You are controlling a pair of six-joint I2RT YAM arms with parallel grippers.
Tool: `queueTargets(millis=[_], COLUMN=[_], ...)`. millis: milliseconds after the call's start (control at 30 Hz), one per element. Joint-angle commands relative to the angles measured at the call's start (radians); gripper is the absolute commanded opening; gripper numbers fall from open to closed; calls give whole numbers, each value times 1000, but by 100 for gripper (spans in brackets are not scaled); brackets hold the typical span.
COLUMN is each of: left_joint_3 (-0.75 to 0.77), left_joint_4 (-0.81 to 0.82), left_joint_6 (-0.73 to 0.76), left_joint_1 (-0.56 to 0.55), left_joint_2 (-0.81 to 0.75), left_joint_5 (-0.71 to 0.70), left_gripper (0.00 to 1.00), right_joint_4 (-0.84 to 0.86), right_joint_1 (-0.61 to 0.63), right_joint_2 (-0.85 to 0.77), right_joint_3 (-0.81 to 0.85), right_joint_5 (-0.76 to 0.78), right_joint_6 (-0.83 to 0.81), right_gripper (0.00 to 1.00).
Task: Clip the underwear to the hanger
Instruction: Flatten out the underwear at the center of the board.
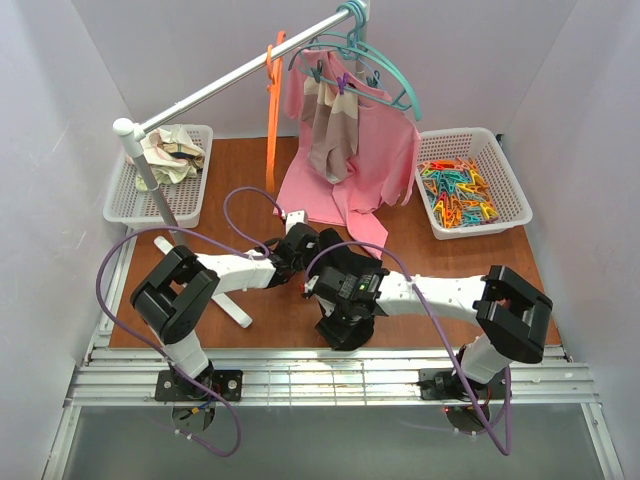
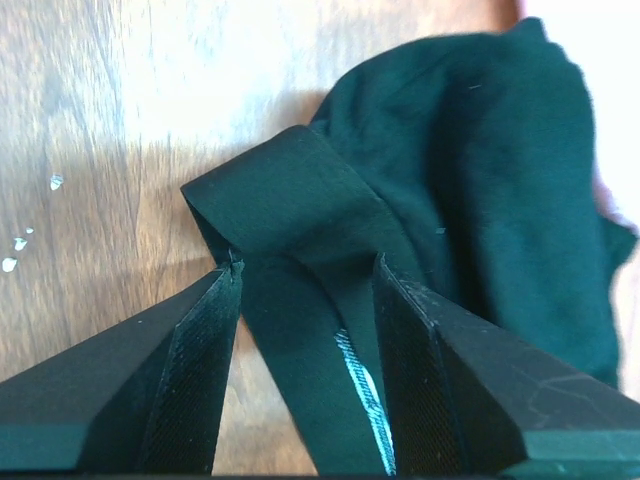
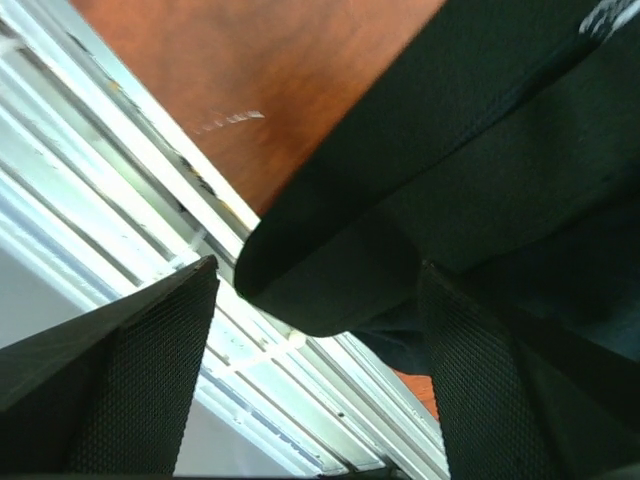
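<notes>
The underwear (image 2: 480,180) lies bunched on the bench (image 2: 110,150) near its front edge. The left fingers (image 2: 200,370) stand apart astride the waistband, the right fingers (image 3: 150,380) wide open around a fold; neither pinches. The hanger (image 1: 271,120) hangs at the back, well apart. The step looks like laying out the cloth; next, probably fetch the hanger

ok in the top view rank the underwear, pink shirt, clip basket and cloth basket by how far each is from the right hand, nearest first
1. underwear: right at the right hand, between its open jaws, by the table's near edge
2. pink shirt: hanging behind, centre
3. clip basket: back right
4. cloth basket: back left
</notes>
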Motion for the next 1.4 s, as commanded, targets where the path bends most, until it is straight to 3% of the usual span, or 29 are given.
queueTargets(millis=[0,167,233,267,367,800,1000,1367], left_joint_3=[14,23,22,20,19,-3,-3,-20], left_joint_4=[12,10,10,10,10,12,1,-83], left_joint_6=[5,24,27,27,25,10,-7,-48], left_joint_1=[1,3,6,7,15,69,75,87], left_joint_2=[21,32,35,35,38,15,-8,-89], left_joint_5=[-1,-13,-18,-18,-24,-43,-62,-148], left_gripper=[47,46,46,46,46,46,46,46], right_joint_4=[-20,-37,-37,-41,-69,-138,-136,-126], right_joint_1=[8,6,6,8,11,43,61,51], right_joint_2=[15,4,-5,-2,-2,-185,-180,-150], right_joint_3=[-23,-40,-49,-51,-42,-50,-43,-39], right_joint_5=[26,49,51,49,89,146,103,235], right_joint_6=[39,79,93,96,99,120,77,109], right_gripper=[70,37,29,19,1,1,1,1])
